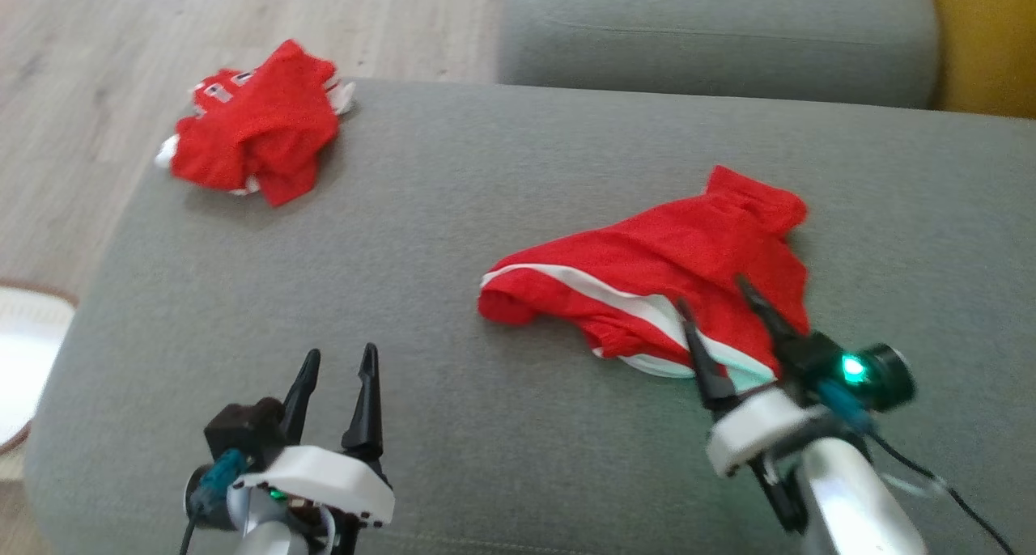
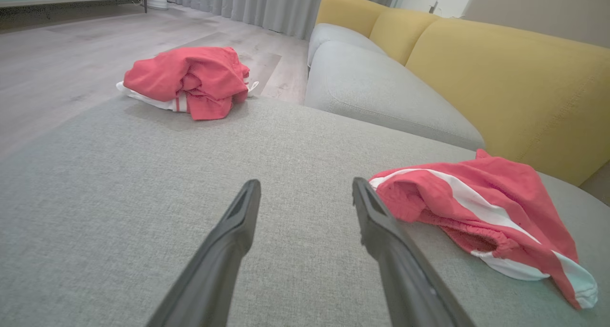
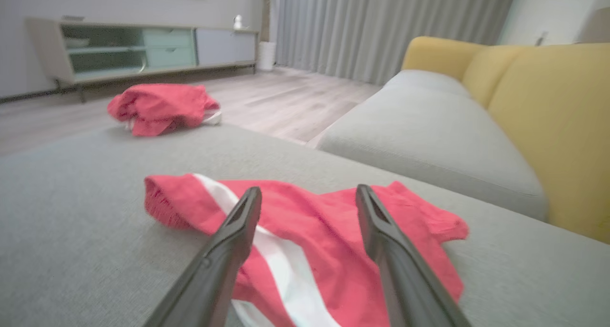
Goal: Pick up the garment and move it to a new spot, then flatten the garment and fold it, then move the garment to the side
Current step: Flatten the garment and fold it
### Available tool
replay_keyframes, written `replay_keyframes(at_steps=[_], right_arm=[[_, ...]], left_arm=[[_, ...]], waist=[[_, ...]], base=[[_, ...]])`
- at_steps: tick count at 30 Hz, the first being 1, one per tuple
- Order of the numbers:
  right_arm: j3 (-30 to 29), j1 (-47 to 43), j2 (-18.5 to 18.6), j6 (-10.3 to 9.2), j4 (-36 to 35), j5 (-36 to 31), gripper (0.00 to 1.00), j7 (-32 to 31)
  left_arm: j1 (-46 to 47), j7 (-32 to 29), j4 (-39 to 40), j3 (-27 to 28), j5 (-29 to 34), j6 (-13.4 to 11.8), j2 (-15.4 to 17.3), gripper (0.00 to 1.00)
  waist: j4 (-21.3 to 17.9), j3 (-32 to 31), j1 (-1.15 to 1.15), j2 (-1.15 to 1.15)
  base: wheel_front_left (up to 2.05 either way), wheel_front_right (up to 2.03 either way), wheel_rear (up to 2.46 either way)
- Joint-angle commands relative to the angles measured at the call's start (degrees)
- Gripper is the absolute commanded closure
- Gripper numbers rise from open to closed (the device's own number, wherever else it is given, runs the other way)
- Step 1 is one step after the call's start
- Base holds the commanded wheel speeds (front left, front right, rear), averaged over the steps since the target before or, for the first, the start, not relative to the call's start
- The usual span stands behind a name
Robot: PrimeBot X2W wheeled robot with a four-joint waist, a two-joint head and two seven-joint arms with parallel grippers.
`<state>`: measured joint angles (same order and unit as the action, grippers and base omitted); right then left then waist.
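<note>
**Mia:** Where is the garment?

**Tom:** The garment (image 1: 647,272) lies on the grey cushion (image 1: 453,215), on the cushion's right half. It is red with a white stripe, and it is mostly spread out, with some folds.

**Mia:** What about the right fingers?

**Tom:** The right fingers (image 1: 688,312) are wide apart and hold nothing. They are over the side of the garment that is nearest the cushion's front. I can't tell if they touch the cloth.

**Mia:** And the left fingers?

**Tom:** The left fingers (image 1: 368,369) are apart too, with nothing in them. They are over the bare front left part of the cushion, well apart from the garment.

**Mia:** What is that other red thing?

**Tom:** That is a red bundle (image 1: 255,130) of cloth with bits of white. It sits on the cushion's far left corner, right by the edge. The wood floor (image 1: 121,37) is past that corner. A yellow sofa back (image 2: 500,79) rises at the cushion's far right.
</note>
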<state>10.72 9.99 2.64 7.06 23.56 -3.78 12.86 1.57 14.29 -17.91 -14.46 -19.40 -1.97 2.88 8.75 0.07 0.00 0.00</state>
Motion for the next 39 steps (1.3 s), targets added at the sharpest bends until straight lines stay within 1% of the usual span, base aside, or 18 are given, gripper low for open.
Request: replay_keyframes(at_steps=[1,2,9,10,15,20,21,22,23,25,26,27,30,34,39], right_arm=[[2.37,3.38,0.23,0.43,0.22,-1.09,0.00,-0.94],[3.45,6.09,0.23,0.43,3.61,-3.02,0.00,-2.38],[2.15,12.22,0.30,0.43,15.11,-8.62,0.00,-4.82],[2.15,12.22,0.30,0.43,15.11,-8.62,0.00,-4.82],[-0.63,14.80,0.98,0.43,21.69,-11.74,0.00,-5.09],[-3.27,16.82,0.75,0.43,26.17,-13.72,0.00,-4.23],[-3.67,17.20,0.70,0.43,26.97,-14.03,0.20,-4.00],[-4.04,17.59,0.64,0.43,27.75,-14.31,0.42,-3.73],[-4.31,17.98,0.59,0.43,28.54,-14.53,0.53,-3.48],[-4.70,18.77,0.49,0.43,29.93,-15.03,0.66,-2.91],[-4.86,19.12,0.45,0.43,30.69,-15.21,0.96,-2.73],[-5.01,19.46,0.41,0.43,31.36,-15.34,1.00,-2.46],[-5.91,20.30,0.34,0.43,32.13,-15.75,1.00,-0.91],[-6.32,20.53,0.27,0.43,30.93,-15.36,1.00,1.06],[-2.15,18.59,0.25,0.43,25.40,-11.51,1.00,2.02]], left_arm=[[3.36,0.71,2.16,1.29,-0.44,-0.04,0.00,0.00],[3.68,0.71,2.44,0.83,-0.75,-0.19,0.00,0.00],[4.07,0.71,2.55,-0.25,-1.95,-0.82,0.00,0.00],[4.07,0.71,2.55,-0.25,-1.95,-0.82,0.00,0.00],[4.14,0.71,2.61,-0.32,-2.06,-1.02,-0.01,0.00],[4.07,0.71,2.55,0.02,-1.88,-0.91,-0.01,0.00],[4.10,0.71,2.54,0.00,-1.86,-0.89,-0.01,0.00],[4.13,0.71,2.52,-0.04,-1.85,-0.87,-0.01,0.00],[4.16,0.71,2.52,-0.09,-1.83,-0.84,-0.01,0.00],[4.23,0.71,2.48,-0.21,-1.72,-0.77,-0.01,0.00],[4.26,0.71,2.44,-0.29,-1.66,-0.73,-0.01,0.00],[4.29,0.71,2.39,-0.36,-1.62,-0.70,-0.01,0.00],[4.29,0.71,2.28,-0.46,-1.51,-0.67,-0.01,0.00],[3.72,0.71,2.07,-0.30,-1.31,-0.78,-0.01,0.00],[2.89,0.71,1.78,-0.47,-1.31,-0.77,-0.01,0.00]], waist=[[1.58,0.59,0.00,0.00],[3.05,1.23,0.00,0.00],[7.96,2.03,0.00,0.00],[7.96,2.03,0.00,0.00],[10.38,1.91,0.00,0.00],[11.18,2.23,0.00,0.00],[11.26,2.32,0.00,0.00],[11.31,2.42,0.00,0.00],[11.33,2.52,0.00,0.00],[11.33,2.69,0.00,0.00],[11.32,2.75,0.00,0.00],[11.32,2.81,0.00,0.00],[11.23,2.83,0.00,0.00],[10.31,2.41,0.00,0.00],[8.33,1.34,0.00,0.00]], base=[[0.00,0.00,0.00],[0.00,0.00,0.00],[0.00,0.00,0.00],[0.00,0.00,0.00],[0.00,0.00,0.00],[0.00,0.00,0.00],[0.00,0.00,0.00],[0.00,0.00,0.00],[0.00,0.00,0.00],[0.00,0.00,0.00],[0.00,0.00,0.00],[0.00,0.00,0.00],[0.00,0.00,0.00],[0.00,0.00,0.00],[0.00,0.00,0.00]])
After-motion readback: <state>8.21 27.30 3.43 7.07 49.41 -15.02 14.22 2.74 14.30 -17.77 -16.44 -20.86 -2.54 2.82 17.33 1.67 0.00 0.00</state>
